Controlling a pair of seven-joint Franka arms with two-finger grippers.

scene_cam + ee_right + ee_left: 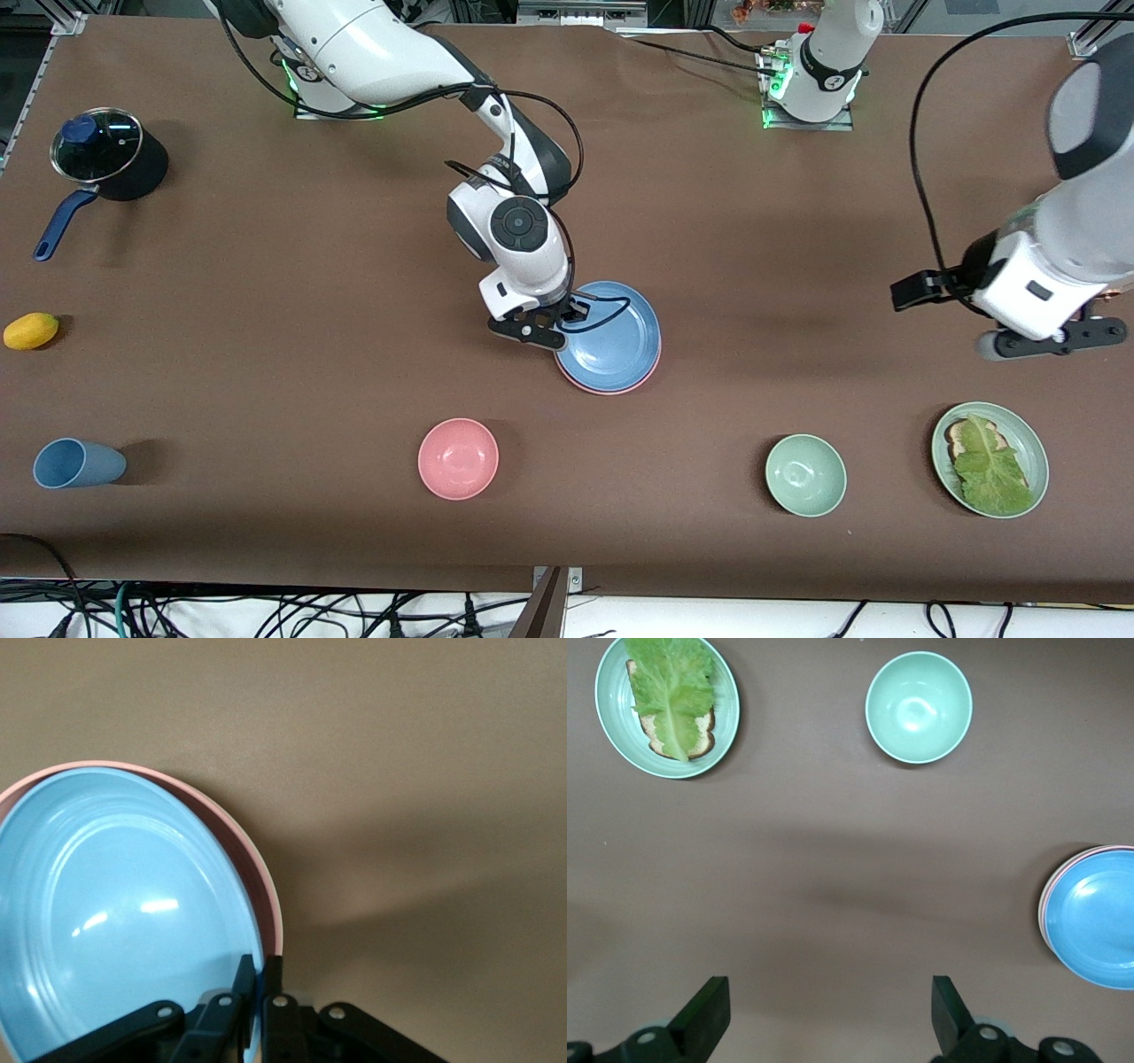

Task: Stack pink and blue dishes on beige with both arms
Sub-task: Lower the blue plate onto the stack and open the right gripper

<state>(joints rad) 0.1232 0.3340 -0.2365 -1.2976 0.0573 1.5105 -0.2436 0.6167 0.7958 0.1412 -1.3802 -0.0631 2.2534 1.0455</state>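
Note:
The sky blue plate (613, 335) lies on the salmon pink plate (620, 388) in the middle of the table; only the pink rim shows beneath it. My right gripper (556, 334) is shut on the blue plate's rim at the edge toward the right arm's end. In the right wrist view its fingers (259, 973) pinch the blue plate (115, 912), with the pink plate (268, 895) just outside. No beige plate is in view. My left gripper (1054, 341) hangs open and empty over bare table at the left arm's end. Its view (828, 1019) shows the blue plate (1099, 917) to one side.
Along the edge nearest the front camera stand a blue cup (78, 463), a pink bowl (458, 458), a pale green bowl (805, 475) and a green plate (941, 440) with bread and lettuce. A yellow fruit (31, 330) and a lidded dark pot (108, 155) sit at the right arm's end.

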